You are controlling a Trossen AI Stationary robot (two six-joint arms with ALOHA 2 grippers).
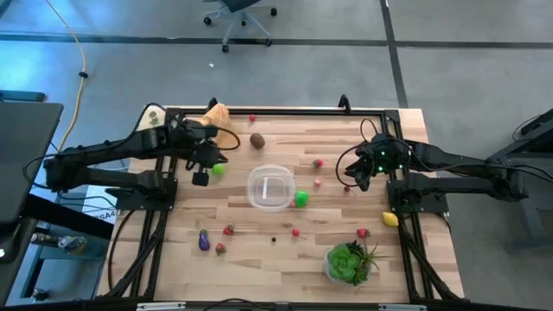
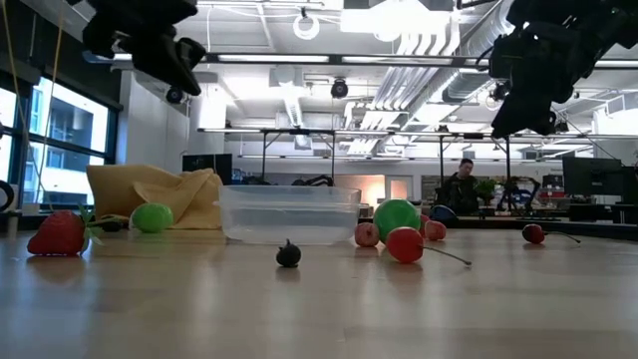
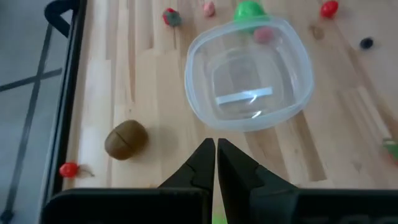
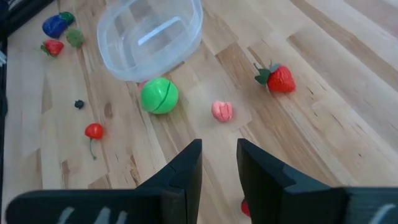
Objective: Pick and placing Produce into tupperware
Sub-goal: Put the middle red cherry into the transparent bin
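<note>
left gripper [image 1: 200,177] hung above the table's left side, fingers pressed together, holding nothing, just beside a green lime [image 1: 219,170]. brown kiwi [image 1: 257,140] lay past it toward the far edge, orange-tan cloth [image 1: 216,116] at the far left corner. the clear tupperware [image 1: 270,187] sat empty mid-table, a second lime [image 1: 301,199] touching its right wall. eggplant [image 1: 204,241] and a strawberry [image 1: 229,230] lay near the front edge. right gripper [image 1: 352,178] hovered right of the tupperware, fingers slightly apart and empty, above a small red berry. lemon [image 1: 390,218] sat far right, leafy plant [image 1: 350,262] front right.
</note>
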